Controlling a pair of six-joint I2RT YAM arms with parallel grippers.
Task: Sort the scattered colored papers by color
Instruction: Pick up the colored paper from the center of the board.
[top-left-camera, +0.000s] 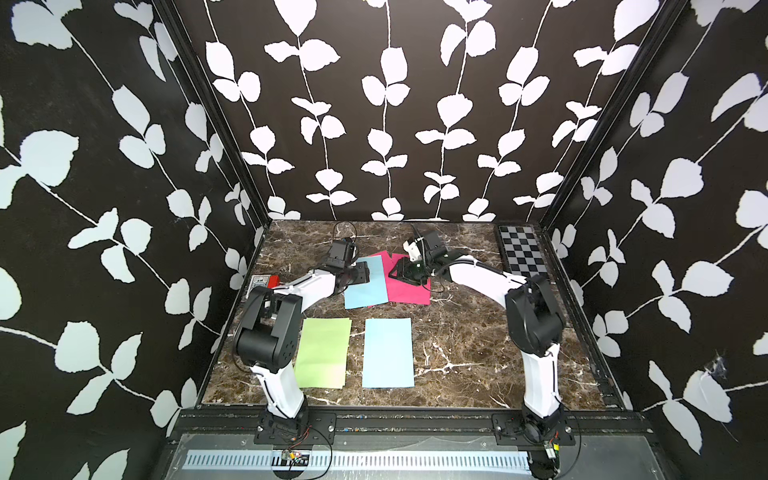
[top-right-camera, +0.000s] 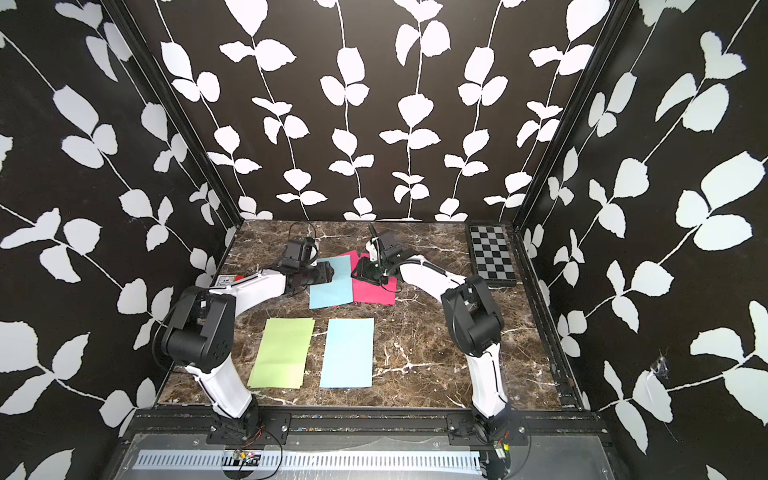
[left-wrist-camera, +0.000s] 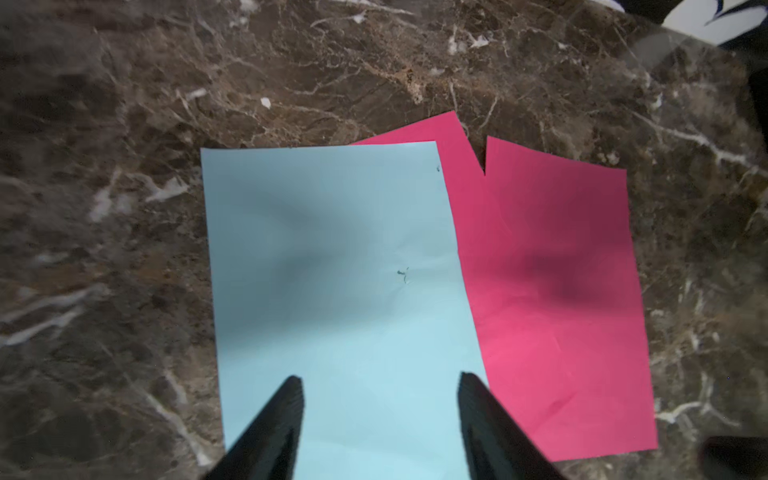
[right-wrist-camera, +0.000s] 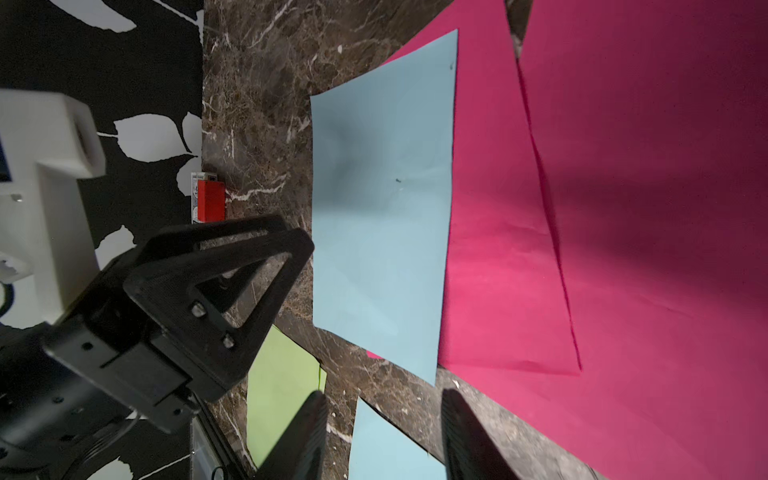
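Observation:
Both top views show a light green paper (top-left-camera: 323, 353) and a light blue paper (top-left-camera: 387, 353) lying side by side near the front. Farther back, a second light blue paper (top-left-camera: 368, 284) overlaps two magenta pink papers (top-left-camera: 409, 286). My left gripper (left-wrist-camera: 380, 378) hovers over this blue sheet near its left side, jaws apart and nothing between them. My right gripper (right-wrist-camera: 384, 399) is open above the pink papers (right-wrist-camera: 665, 208). In a top view it sits over the left part of the pink sheets (top-right-camera: 374, 291).
A black-and-grey checkerboard (top-left-camera: 523, 251) lies at the back right corner. A small card box with a red block (top-left-camera: 268, 282) sits against the left wall. Patterned walls enclose the marble table (top-left-camera: 465, 340) on three sides.

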